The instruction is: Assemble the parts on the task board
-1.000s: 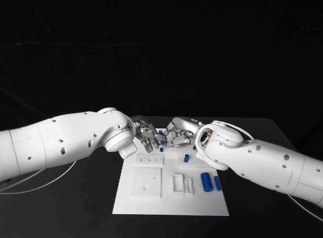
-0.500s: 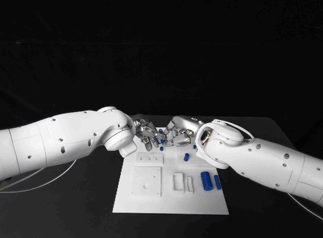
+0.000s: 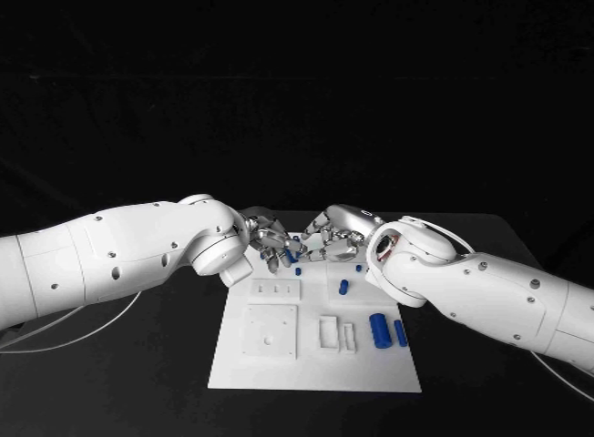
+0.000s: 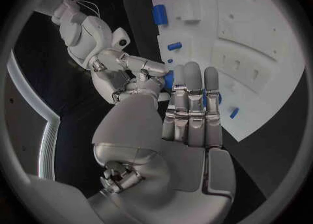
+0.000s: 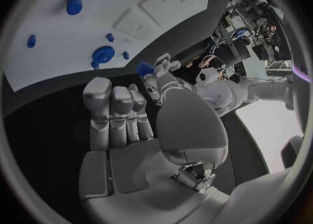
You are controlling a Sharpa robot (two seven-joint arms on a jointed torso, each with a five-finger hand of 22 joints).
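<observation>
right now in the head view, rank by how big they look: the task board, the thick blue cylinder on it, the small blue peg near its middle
1. task board, by far the largest
2. thick blue cylinder
3. small blue peg, smallest, though it lies farther from the camera, which shrinks it somewhat

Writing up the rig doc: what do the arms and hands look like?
Both arms, left arm and right arm, are glossy white rounded shells dotted with small dark screw holes. Pale cables trail below the left arm. The left hand and right hand are silver metal with segmented fingers.
</observation>
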